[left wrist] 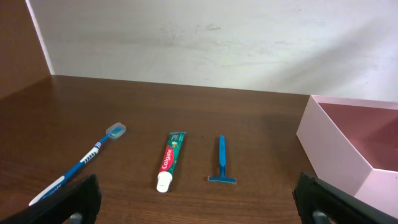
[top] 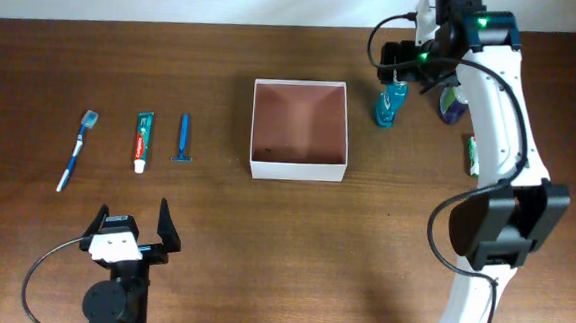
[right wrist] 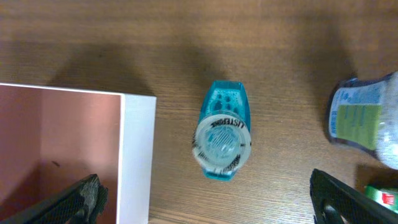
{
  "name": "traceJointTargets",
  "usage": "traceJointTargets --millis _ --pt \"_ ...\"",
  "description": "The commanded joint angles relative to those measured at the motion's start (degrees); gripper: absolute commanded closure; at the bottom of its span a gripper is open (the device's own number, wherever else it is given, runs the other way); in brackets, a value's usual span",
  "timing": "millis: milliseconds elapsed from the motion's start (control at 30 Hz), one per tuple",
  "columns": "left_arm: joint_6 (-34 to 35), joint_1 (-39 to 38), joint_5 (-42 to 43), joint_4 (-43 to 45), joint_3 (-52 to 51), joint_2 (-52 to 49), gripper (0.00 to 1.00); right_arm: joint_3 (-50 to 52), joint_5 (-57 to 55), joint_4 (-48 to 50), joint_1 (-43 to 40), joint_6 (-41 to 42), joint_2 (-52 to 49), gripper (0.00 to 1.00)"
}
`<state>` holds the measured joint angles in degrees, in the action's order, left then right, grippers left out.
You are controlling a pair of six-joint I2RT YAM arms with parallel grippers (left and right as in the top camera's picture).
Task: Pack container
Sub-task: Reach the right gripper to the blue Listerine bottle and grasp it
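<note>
The container (top: pixel 299 168) is a square white-walled box with a pinkish-brown inside, standing mid-table with nothing in it. Left of it lie a blue toothbrush (top: pixel 76 149), a toothpaste tube (top: pixel 144 141) and a blue razor (top: pixel 183 137). My left gripper (top: pixel 133 234) stands open near the front edge, short of these three; its view shows the toothpaste tube (left wrist: pixel 169 160) and the razor (left wrist: pixel 221 162) ahead. My right gripper (top: pixel 410 79) hangs open above an upright blue mouthwash bottle (right wrist: pixel 222 137), just right of the container's wall (right wrist: pixel 137 155), with nothing between its fingers.
A white and purple bottle (top: pixel 453 103) stands right of the mouthwash bottle, and a small green tube (top: pixel 473 153) lies nearer the front. A pale wall (left wrist: pixel 205 43) runs along the table's back edge.
</note>
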<state>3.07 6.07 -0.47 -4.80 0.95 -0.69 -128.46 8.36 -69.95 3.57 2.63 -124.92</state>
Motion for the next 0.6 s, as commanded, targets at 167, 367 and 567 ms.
traceJointTargets --millis 167,367,567 --pt "0.55 0.0 -0.39 0.07 -0.44 0.39 0.0 -0.96 -1.44 0.11 0.63 0.85 -4.81 0.02" --pt "0.55 0.0 -0.37 0.07 -0.44 0.39 0.01 -0.96 -1.55 0.39 0.63 0.83 -6.62 0.04" --pt "0.55 0.0 -0.37 0.07 -0.44 0.39 0.01 -0.96 -1.57 1.2 0.61 0.83 -6.97 0.25"
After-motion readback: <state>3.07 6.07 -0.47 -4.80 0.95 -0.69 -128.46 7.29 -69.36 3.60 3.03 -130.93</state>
